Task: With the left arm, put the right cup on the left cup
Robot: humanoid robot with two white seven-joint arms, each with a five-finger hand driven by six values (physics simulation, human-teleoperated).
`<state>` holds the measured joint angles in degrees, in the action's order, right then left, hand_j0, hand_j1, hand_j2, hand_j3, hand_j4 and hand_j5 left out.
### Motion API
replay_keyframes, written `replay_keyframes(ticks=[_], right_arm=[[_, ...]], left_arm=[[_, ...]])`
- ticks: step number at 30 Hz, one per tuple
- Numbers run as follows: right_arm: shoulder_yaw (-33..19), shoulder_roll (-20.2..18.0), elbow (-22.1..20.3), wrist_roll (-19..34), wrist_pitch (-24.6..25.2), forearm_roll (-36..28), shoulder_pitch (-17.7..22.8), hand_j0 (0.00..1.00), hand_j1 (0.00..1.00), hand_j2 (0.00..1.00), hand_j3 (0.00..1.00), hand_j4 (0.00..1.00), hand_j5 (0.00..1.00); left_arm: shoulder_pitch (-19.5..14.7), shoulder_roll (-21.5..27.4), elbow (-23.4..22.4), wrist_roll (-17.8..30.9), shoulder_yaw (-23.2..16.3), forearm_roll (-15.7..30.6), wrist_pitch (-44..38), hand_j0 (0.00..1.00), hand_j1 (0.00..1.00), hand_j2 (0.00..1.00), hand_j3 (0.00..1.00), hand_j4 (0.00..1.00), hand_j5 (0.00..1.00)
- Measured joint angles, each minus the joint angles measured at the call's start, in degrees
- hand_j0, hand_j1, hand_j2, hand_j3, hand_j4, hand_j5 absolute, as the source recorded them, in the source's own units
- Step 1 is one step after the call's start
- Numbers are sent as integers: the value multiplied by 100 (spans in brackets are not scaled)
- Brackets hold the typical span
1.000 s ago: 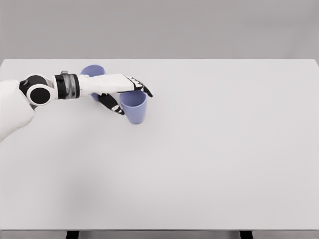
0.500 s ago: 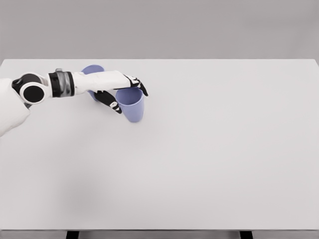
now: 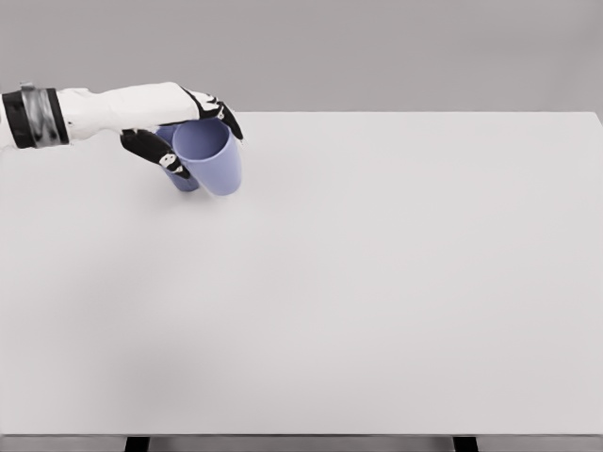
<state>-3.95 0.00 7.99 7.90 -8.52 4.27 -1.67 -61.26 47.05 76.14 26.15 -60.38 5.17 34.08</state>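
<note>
You have the whole white table (image 3: 396, 301) free to the right of the left hand (image 3: 165, 118) and in front of it, toward the near edge; that side gives you wide room to move. The hand itself sits close to the table's far left corner, just at the far edge, so little surface lies behind it or to its left.

The left arm comes in level from the picture's left border, forearm stretched out almost horizontally, wrist straight. Your hand is clasped around the right cup (image 3: 215, 158), thumb low on its left side and the black-tipped fingers (image 3: 226, 118) wrapped over the rim at its top. The cup hangs under the hand with its mouth tipped up toward the palm. The left cup (image 3: 181, 177) shows only as a sliver just behind and left of the held one, below the thumb, touching or overlapping it; you cannot tell which
</note>
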Motion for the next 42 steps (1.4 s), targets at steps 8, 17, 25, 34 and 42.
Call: replay_keyframes(ticks=[8,17,25,34,42], right_arm=[[0,0,0,0,0,1,0,100,100,100,100,100,100],[0,0,0,0,0,2,0,100,100,100,100,100,100],[0,0,0,0,0,2,0,100,100,100,100,100,100],[0,0,0,0,0,1,0,100,100,100,100,100,100],[0,0,0,0,0,0,0,100,100,100,100,100,100]], left_arm=[[-229,355,217,7,-63,141,-4,58,58,58,58,58,58],[-404,425,-7,14,-78,168,-149,58,58,58,58,58,58],[-554,391,-381,152,-84,167,-180,59,59,59,59,59,59],[-791,241,-843,391,-88,167,-175,59,59,59,59,59,59],[-791,-165,-1543,449,-90,132,-155,59,59,59,59,59,59]])
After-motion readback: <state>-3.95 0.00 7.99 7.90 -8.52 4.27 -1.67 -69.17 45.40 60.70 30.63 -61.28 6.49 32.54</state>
